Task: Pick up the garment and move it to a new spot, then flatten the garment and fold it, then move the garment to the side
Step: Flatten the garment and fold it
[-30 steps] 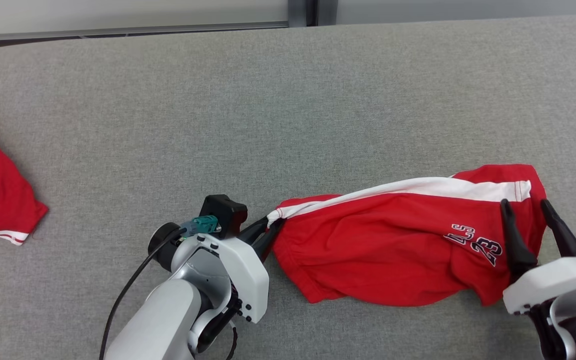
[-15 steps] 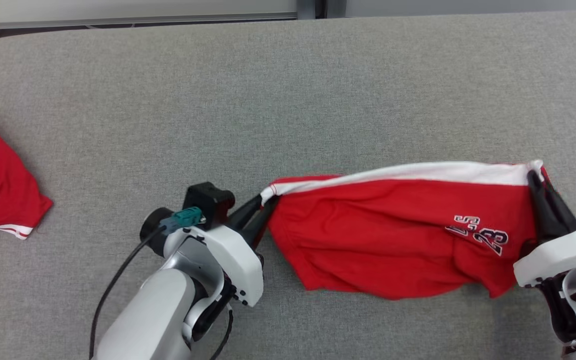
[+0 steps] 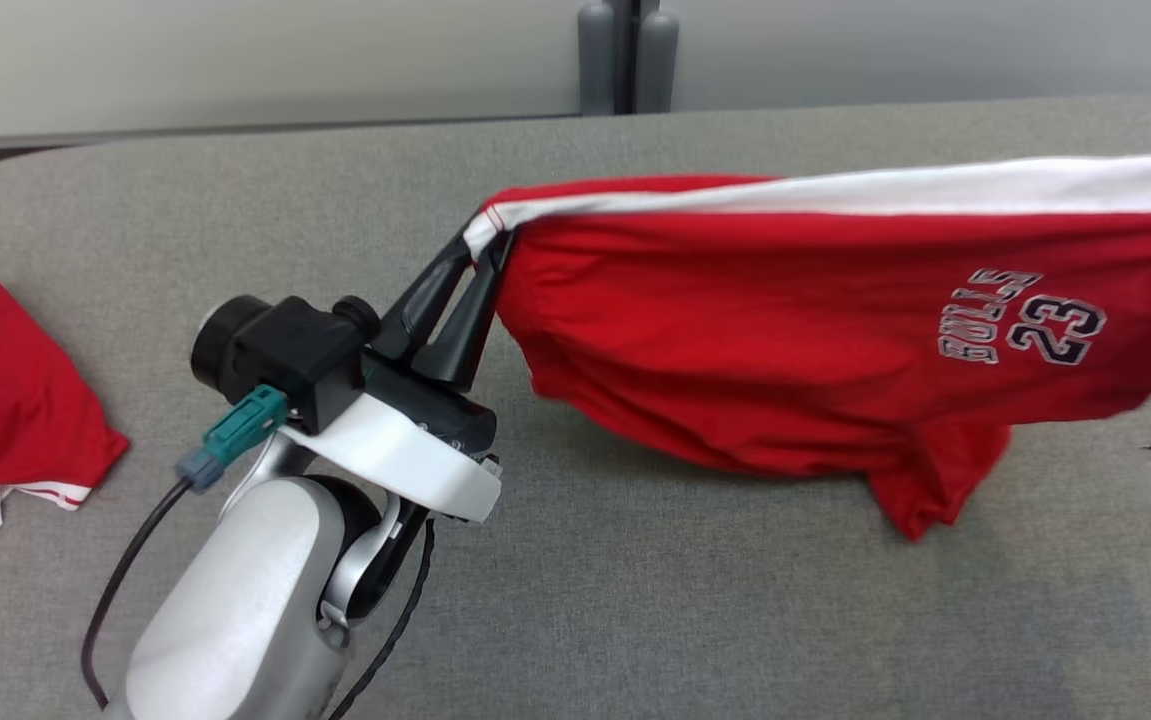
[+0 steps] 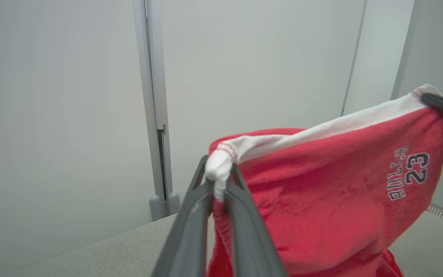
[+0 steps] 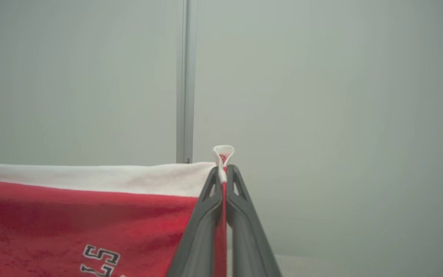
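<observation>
Lifted off the grey table [image 3: 635, 600] within the last second, the red garment [image 3: 785, 330] now hangs in the air, stretched wide.

Head view: the cloth is red with a white band along its top edge and "BULLS 23" printed near its right end. The left gripper [image 3: 483, 245] pinches its left corner. A second red cloth [image 3: 15, 400] lies at the far left of the table.

Left wrist view: the fingers clamp a bunched white corner.

Right wrist view: the right gripper [image 5: 223, 173] is closed on the band's other end.
</observation>
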Tool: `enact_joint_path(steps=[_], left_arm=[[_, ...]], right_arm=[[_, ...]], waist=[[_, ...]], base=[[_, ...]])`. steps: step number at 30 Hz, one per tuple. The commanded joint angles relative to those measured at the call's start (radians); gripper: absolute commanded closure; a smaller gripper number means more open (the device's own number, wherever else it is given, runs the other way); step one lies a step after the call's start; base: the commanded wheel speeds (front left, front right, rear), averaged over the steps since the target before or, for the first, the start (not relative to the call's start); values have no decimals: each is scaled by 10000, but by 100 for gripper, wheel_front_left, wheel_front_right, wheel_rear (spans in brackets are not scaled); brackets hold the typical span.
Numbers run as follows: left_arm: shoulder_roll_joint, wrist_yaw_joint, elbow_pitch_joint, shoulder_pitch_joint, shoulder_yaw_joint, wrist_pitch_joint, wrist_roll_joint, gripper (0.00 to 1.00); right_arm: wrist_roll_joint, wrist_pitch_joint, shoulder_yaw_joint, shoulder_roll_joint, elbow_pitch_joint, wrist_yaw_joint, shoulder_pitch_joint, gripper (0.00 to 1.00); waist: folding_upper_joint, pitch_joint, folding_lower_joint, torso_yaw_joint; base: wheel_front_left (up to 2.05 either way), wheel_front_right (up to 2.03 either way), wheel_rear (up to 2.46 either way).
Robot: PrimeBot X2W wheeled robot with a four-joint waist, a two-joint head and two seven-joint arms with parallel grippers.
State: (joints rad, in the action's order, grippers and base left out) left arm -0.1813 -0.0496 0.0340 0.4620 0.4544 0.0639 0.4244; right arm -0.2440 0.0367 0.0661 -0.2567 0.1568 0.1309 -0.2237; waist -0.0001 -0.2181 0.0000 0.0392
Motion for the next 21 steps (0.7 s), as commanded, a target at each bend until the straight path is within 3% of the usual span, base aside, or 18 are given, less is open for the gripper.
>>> enact_joint_path(steps=[1,6,13,21], left_arm=[[-81,147,-442,231,-96,183,-152,100],[-207,347,-1462,304,-242,263,-341,100],[-352,484,-1981,569,-439,102,-309,100],[-188,-109,-576,2791,-666,194,-73,100]], right_arm=[[120,97,148,-171,616,-3,-92,100],[131,-187,368,-248,1710,-5,-97,100],[-96,-486,276,-91,1803,-3,-369,100],[-275,-675,-179,-314,1098,-3,-2740,100]], waist=[[0,403,0,-30],[0,727,0,-70],[0,573,0,-140],[0,-985,0,-42]], base=[[0,0,0],[0,0,0],[0,0,0],[0,0,0]])
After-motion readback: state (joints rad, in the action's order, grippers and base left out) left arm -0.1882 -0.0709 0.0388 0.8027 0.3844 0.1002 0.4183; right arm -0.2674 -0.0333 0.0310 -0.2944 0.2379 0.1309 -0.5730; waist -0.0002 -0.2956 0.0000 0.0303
